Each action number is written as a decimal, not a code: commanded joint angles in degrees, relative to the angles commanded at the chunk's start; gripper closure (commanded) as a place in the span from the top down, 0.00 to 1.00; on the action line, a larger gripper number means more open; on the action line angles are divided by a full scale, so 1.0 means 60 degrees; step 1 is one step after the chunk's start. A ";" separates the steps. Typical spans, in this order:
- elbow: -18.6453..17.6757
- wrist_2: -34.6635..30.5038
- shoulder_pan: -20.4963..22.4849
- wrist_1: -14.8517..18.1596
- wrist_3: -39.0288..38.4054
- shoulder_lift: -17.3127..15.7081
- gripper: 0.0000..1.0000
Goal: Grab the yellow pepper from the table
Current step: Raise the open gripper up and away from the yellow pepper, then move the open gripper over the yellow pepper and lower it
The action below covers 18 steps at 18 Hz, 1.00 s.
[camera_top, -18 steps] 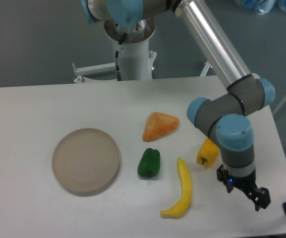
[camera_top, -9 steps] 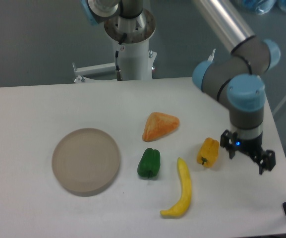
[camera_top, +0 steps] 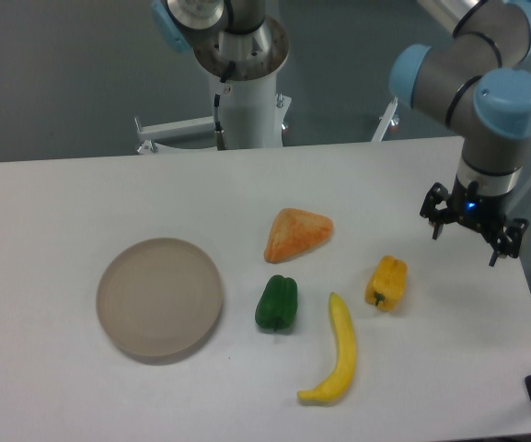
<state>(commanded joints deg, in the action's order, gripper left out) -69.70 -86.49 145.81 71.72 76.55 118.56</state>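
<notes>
The yellow pepper (camera_top: 386, 283) is a small yellow-orange toy pepper with a dark stem. It lies on the white table (camera_top: 63, 387), right of centre. My gripper (camera_top: 470, 237) hangs above the table to the pepper's upper right, well apart from it. Its two dark fingers point down and stand apart, open, with nothing between them.
A green pepper (camera_top: 277, 303) lies left of the yellow one. A long yellow banana (camera_top: 335, 356) lies below and between them. An orange wedge (camera_top: 296, 234) sits above them. A round beige plate (camera_top: 159, 296) is at the left. The table's right edge is near my gripper.
My gripper has risen and moved back and to the right, from the table's front right near the pepper to a spot above the right edge. The pepper has not moved.
</notes>
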 joint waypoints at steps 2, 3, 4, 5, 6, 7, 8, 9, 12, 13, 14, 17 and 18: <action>-0.0102 0.0015 0.0058 0.0073 0.0000 -0.0029 1.00; -0.0175 0.0030 0.0059 0.0088 0.0015 -0.0058 1.00; -0.0263 0.0030 0.0059 0.0074 0.0015 -0.0059 1.00; -0.0336 0.0030 0.0059 0.0074 0.0015 -0.0059 1.00; -0.0395 0.0045 0.0059 0.0074 0.0015 -0.0059 1.00; -0.0512 0.0045 0.0044 0.0074 0.0000 -0.0059 1.00; -0.0629 0.0059 0.0044 0.0059 0.0000 -0.0073 1.00; -0.0688 0.0146 0.0030 0.0088 -0.0044 -0.0073 1.00; -0.1199 0.0410 -0.0058 -0.0043 -0.0175 0.0000 1.00; -0.1274 0.0585 -0.0029 -0.0102 -0.0277 0.0029 1.00; -0.1318 0.0978 0.0043 -0.0102 -0.0496 0.0029 1.00; -0.1742 0.1742 0.0117 -0.0436 -0.1622 -0.0029 1.00; -0.1961 0.1903 0.0117 -0.0831 -0.1959 -0.0044 1.00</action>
<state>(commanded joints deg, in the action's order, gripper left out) -81.46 -75.07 146.51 66.73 64.80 118.30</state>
